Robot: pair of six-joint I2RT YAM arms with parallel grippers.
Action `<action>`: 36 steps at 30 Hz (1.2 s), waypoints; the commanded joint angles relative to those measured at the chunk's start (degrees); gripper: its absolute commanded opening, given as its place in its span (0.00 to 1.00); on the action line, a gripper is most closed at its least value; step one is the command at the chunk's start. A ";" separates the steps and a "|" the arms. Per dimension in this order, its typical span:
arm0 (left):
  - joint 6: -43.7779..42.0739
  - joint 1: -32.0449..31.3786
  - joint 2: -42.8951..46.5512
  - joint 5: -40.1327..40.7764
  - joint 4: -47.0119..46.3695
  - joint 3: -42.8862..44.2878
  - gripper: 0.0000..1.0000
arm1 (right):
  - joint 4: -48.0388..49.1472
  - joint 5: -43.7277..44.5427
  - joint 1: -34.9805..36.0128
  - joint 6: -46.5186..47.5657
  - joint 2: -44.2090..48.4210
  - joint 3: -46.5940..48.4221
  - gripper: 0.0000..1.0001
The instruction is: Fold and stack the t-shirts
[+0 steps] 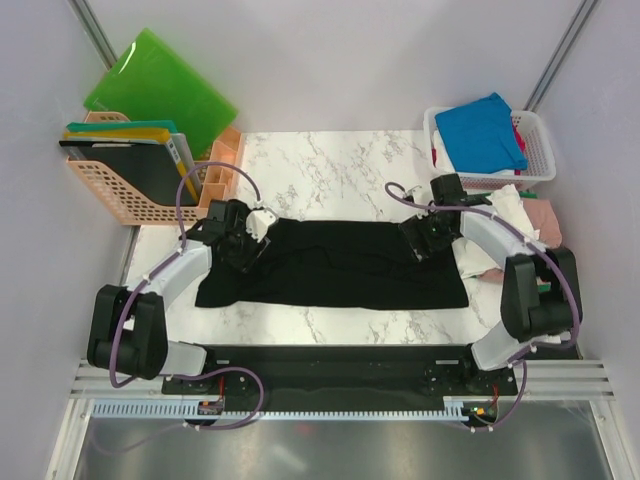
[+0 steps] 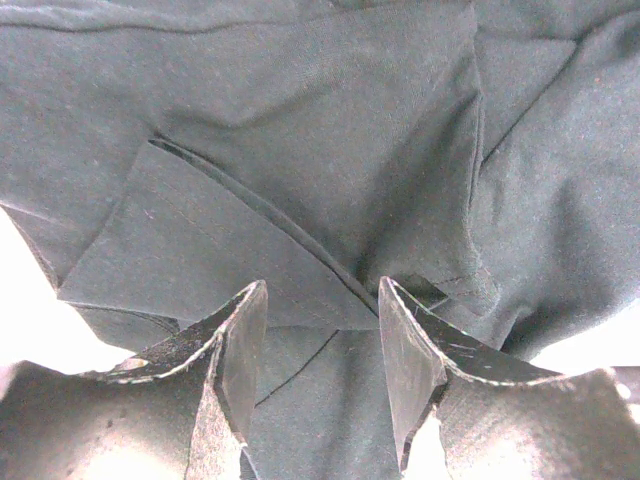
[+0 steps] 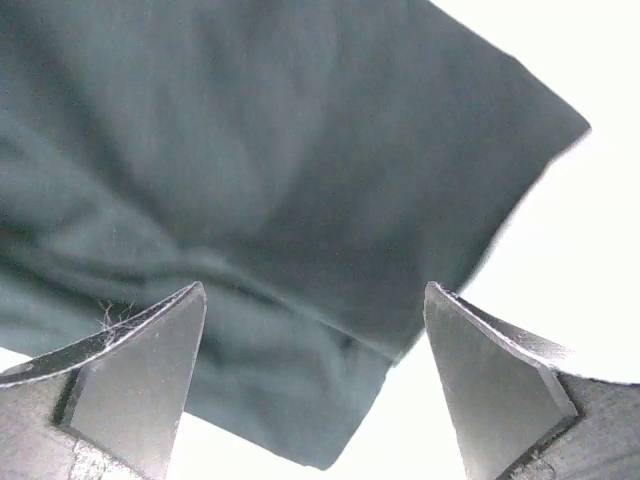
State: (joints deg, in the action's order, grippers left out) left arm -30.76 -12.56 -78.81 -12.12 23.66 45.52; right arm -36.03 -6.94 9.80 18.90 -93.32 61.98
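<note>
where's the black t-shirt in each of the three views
top external: black t-shirt spread flat at the centre of the table
left wrist: black t-shirt fills nearly all the frame
right wrist: black t-shirt covers the upper left
shared landmark: bright white table past the cloth's edge

We note bright, even overhead light in the top view, shadows faint. Wrist views overexpose the table (image 3: 560, 250) to plain white; shirt (image 2: 330, 150) weave sharp left, softer right.
</note>
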 commanded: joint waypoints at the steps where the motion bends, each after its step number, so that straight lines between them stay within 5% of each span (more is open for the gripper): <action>1: -1.67 0.25 1.29 0.08 -1.51 -1.04 0.56 | -3.07 2.98 -0.84 2.46 10.24 -2.12 0.98; 7: -1.49 0.25 0.41 -0.62 -2.04 -1.13 0.56 | -7.39 5.01 -1.28 4.40 19.84 -3.71 0.98; 22: -4.39 0.25 -0.89 -2.38 -1.95 1.84 0.59 | 1.84 -5.27 -1.37 -5.36 15.10 -1.23 0.98; 36: -5.27 0.60 -9.43 1.31 -7.04 11.17 0.66 | 3.25 -0.44 -2.60 -2.37 19.40 -6.16 0.98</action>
State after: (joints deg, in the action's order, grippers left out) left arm -34.02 -12.45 -88.33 -12.10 21.19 53.87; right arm -35.05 -8.01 7.60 16.27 -76.01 56.21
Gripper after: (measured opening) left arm 0.654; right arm 0.982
